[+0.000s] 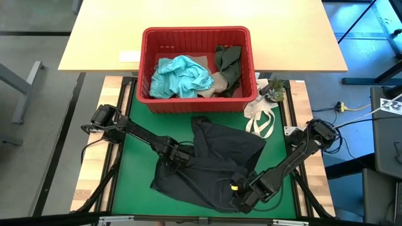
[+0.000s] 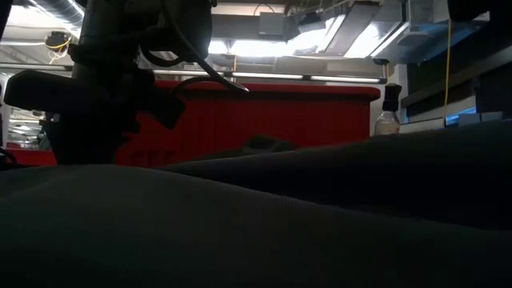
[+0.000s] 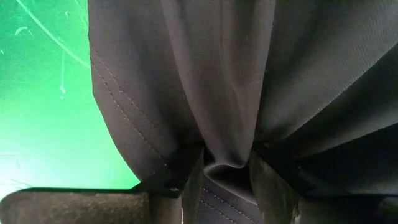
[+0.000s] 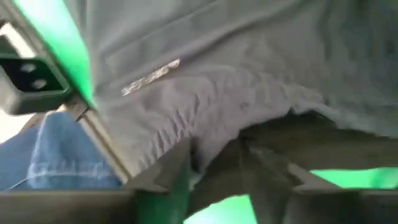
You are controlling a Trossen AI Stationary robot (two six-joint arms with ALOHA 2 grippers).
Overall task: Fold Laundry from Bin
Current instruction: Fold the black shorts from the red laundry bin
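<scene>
Blk garment [image 3: 205, 81] pinched in left hand [image 3: 227, 186], right hand [image 4: 214, 165]

right gripper tips [image 4: 214, 165]: buried in a fold of the black garment [image 1: 210, 166].
bin [image 2: 264, 120]: lower wall hidden behind the garment, low view.
beige cloth [image 1: 217, 80]: mostly covered by the teal garment [image 1: 181, 75].
white bag [image 1: 262, 119]: beside the bin.

Black jointed arms [image 1: 144, 138] — yellow marking.
</scene>
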